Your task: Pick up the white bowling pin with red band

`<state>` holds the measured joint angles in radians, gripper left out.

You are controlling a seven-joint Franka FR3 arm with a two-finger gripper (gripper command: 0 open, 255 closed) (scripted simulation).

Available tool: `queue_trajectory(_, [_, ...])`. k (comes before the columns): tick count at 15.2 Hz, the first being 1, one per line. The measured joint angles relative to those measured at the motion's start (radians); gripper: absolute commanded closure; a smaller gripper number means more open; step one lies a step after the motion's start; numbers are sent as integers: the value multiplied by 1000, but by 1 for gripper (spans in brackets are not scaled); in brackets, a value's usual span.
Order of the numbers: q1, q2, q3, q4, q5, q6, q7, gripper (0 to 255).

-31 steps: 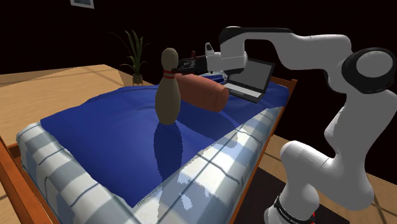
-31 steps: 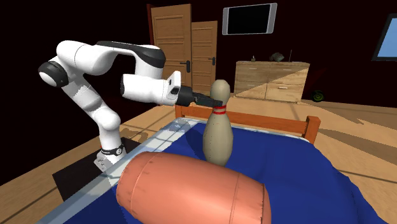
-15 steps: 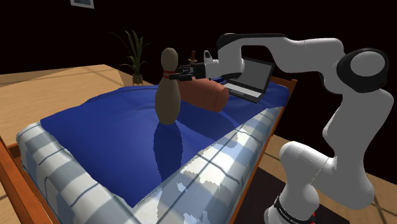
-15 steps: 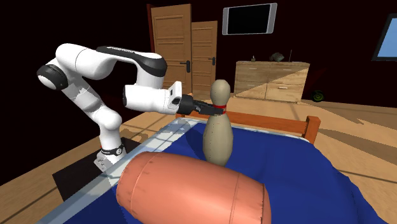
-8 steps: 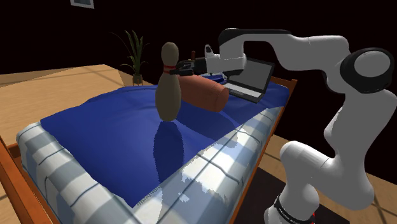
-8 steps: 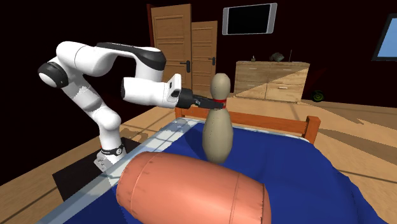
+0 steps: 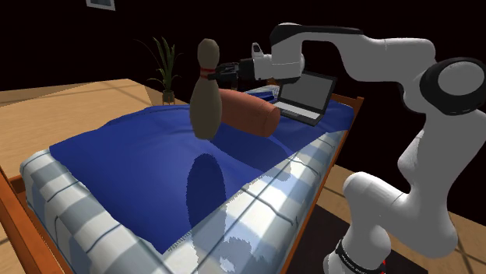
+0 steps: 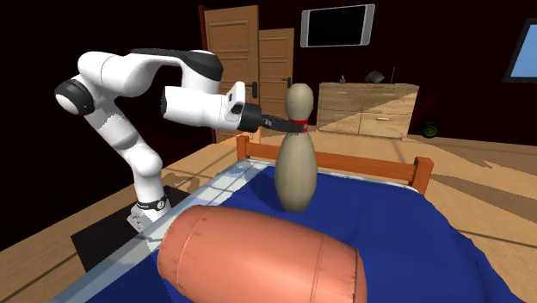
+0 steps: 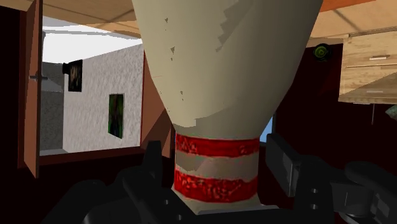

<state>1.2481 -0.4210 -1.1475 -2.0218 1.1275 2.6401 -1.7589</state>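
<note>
Quilting [image 7: 70, 202] in pale checked squares wraps the near corner of the wooden-framed bed [image 7: 11, 204], under one smooth blue cover [image 7: 117, 148]. Above the bed's middle hangs one beige, pear-bodied bowling pin [image 7: 206, 97], clear of the cover and slightly tilted. Two rough red stripes ring its narrow neck, which the black fingers [image 9: 153, 167] pinch from both sides. Beyond lie one rust-red cylindrical bolster [image 7: 249, 113], one open laptop [image 7: 308, 97] and, past the far edge, one spiky potted plant [image 7: 166, 66].

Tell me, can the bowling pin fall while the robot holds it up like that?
It might. The black two-finger gripper pinches the beige bowling pin with red bands only at its thin neck, so the fat body below could swing or slip out. If dropped on the blue blanket, it could roll into the orange-pink cylindrical cushion.
</note>
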Motion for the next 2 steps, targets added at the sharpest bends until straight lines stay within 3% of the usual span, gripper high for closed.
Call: queue_trajectory(2, [-21, 2, 21, 8, -19, -7, 28, 255])
